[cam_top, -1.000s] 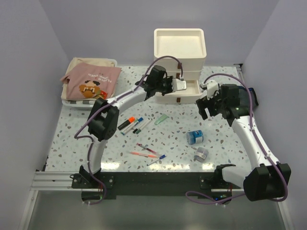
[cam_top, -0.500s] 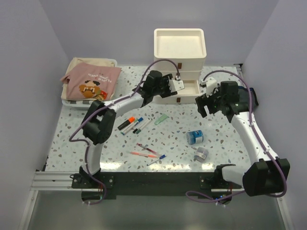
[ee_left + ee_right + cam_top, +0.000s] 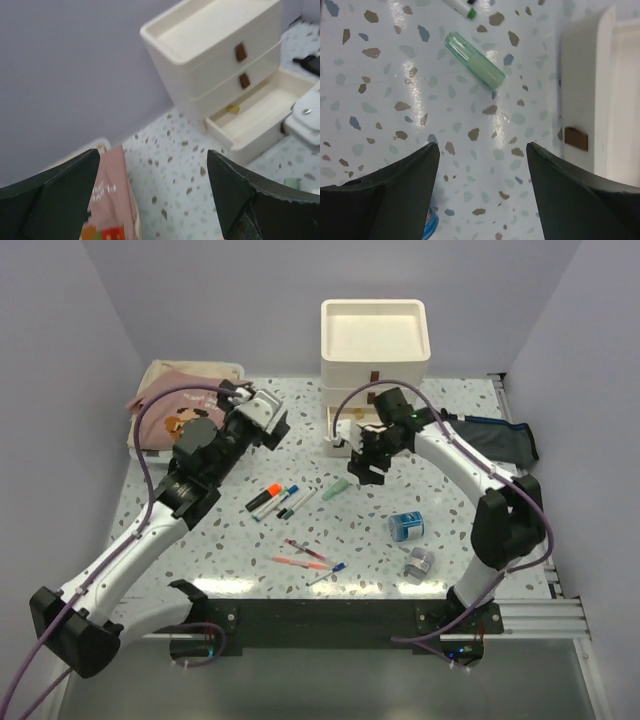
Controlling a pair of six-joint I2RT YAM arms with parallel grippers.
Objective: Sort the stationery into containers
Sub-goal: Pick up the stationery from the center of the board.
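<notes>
The right tool (image 3: 482,147) hovers above the counter (image 3: 380,110), jaws spread wide and empty. The pale-green highlighter (image 3: 475,61) lies flat and diagonal just ahead of it, near the open bottom drawer (image 3: 585,85). The tool should probably turn square to the barrel, centre over it, then descend before closing. The left tool (image 3: 152,155), also wide and empty, hangs well apart.

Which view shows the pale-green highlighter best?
Right wrist: the pale-green plastic highlighter lies large, sharp and unobstructed. Top external shows it small; left wrist shows only a possible green sliver.
</notes>
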